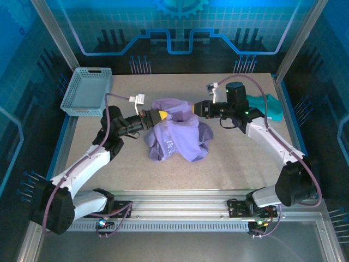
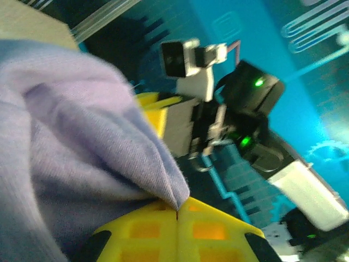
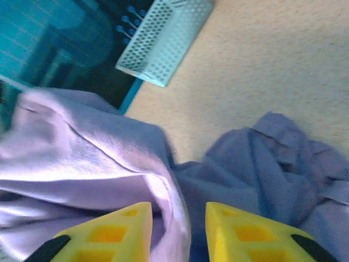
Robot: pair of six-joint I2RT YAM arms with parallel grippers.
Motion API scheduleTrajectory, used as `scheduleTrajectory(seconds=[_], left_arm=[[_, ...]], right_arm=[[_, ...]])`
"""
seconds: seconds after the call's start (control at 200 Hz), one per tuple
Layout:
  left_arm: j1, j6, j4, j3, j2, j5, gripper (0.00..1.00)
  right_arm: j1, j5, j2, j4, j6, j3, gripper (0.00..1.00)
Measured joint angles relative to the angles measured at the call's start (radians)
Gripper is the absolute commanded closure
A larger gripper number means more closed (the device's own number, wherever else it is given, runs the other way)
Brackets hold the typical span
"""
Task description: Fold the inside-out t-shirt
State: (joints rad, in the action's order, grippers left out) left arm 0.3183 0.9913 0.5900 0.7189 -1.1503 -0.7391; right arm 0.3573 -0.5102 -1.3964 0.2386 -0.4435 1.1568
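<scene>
We've got the lavender t-shirt (image 1: pixel 180 139) bunched up, left pincer (image 1: pixel 163 115) clamped on it, right pincer (image 1: pixel 193 108) standing apart.

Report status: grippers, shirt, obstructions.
Left gripper shut on t-shirt, which is bunched mid-table, unfolded. Right gripper open, cloth between its jaws. Off to the sides, well clear: basket, teal garment.

Bright even overhead light, blue-tinted surroundings, soft motion blur in wrist views
</scene>
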Motion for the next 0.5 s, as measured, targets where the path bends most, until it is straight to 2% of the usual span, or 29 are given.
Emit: scheduleTrajectory(seconds=[0.065, 0.14, 0.245, 0.38, 0.5], left_arm=[[-0.002, 0.018, 0.04, 0.001, 0.002, -0.019, 1.0], [-0.002, 0.0, 0.0, 0.008, 0.013, -0.027, 1.0], [-0.002, -0.068, -0.113, 0.024, 0.049, -0.026, 1.0], [-0.002, -0.131, -0.203, 0.047, 0.086, -0.027, 1.0], [-0.002, -0.157, -0.241, 0.047, 0.098, -0.028, 1.0]], right_arm=[[0.064, 0.126, 0.061, 0.053, 0.105, -0.015, 0.55], [0.171, 0.243, 0.173, 0.084, 0.23, -0.056, 0.48], [0.28, 0.32, 0.28, 0.09, 0.348, -0.077, 0.44], [0.289, 0.378, 0.216, 0.084, 0.427, -0.027, 0.34], [0.296, 0.403, 0.077, 0.076, 0.472, 0.008, 0.34]])
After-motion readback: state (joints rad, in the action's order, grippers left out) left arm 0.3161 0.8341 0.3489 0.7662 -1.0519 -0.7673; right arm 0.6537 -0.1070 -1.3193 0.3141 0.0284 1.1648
